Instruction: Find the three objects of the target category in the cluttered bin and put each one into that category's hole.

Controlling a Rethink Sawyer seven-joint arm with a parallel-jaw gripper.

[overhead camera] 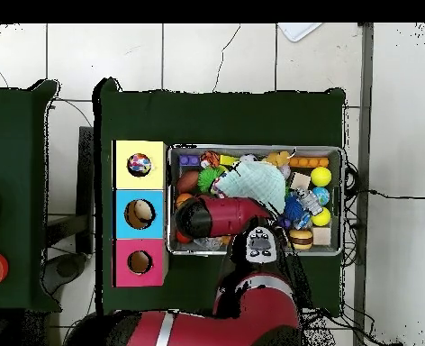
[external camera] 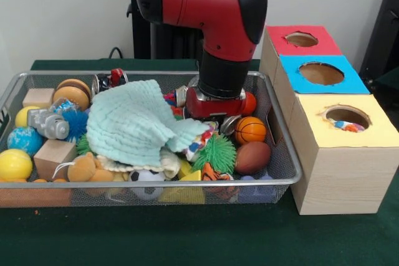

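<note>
The silver wire-mesh bin (external camera: 293,172) is full of toys; it also shows in the overhead view (overhead camera: 252,150). My gripper (external camera: 215,109) reaches down into the bin's right-hand part, and its lower end is hidden among the clutter. Just in front of it, a spotted white fabric piece (external camera: 199,144) pokes out from under the mint cloth (external camera: 131,123). Another spotted piece (external camera: 346,126) lies inside the hole (external camera: 346,116) of the yellow-topped box, and it also shows in the overhead view (overhead camera: 140,164). I see no third spotted piece.
A basketball (external camera: 250,129), a brown football (external camera: 252,157) and a green spiky ball (external camera: 214,152) crowd the gripper. A cream cloth (external camera: 165,165) lies under the mint one. The blue-topped box (external camera: 321,74) and the red-topped box (external camera: 302,40) stand behind the yellow one.
</note>
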